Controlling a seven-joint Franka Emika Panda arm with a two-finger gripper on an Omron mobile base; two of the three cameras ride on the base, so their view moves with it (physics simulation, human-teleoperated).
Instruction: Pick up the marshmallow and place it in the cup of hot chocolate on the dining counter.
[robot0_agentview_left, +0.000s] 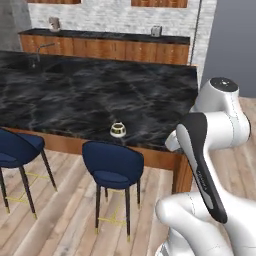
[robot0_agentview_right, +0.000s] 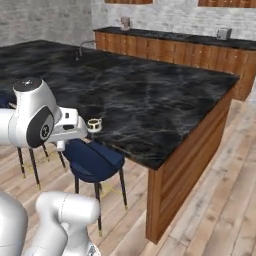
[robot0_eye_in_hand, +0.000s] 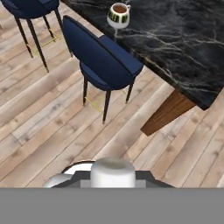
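The cup of hot chocolate (robot0_agentview_left: 118, 130) stands near the front edge of the dining counter (robot0_agentview_left: 75, 95), a white cup with brown liquid. It also sits at the counter's near edge in the right base view (robot0_agentview_right: 93, 124) and at the top of the hand view (robot0_eye_in_hand: 118, 14). My gripper (robot0_agentview_right: 64, 142) hangs off the counter's front edge, just left of the cup in the right base view, above a blue stool (robot0_agentview_right: 92, 157). Its fingers hold the marshmallow. The marshmallow is in my gripper, at the bottom of the hand view.
Two blue stools (robot0_agentview_left: 112, 165) (robot0_agentview_left: 17, 150) stand along the counter's front on the wooden floor. A sink with a faucet (robot0_agentview_left: 37, 55) is set in the far left of the counter. A back worktop with wooden drawers (robot0_agentview_left: 110, 47) runs along the wall.
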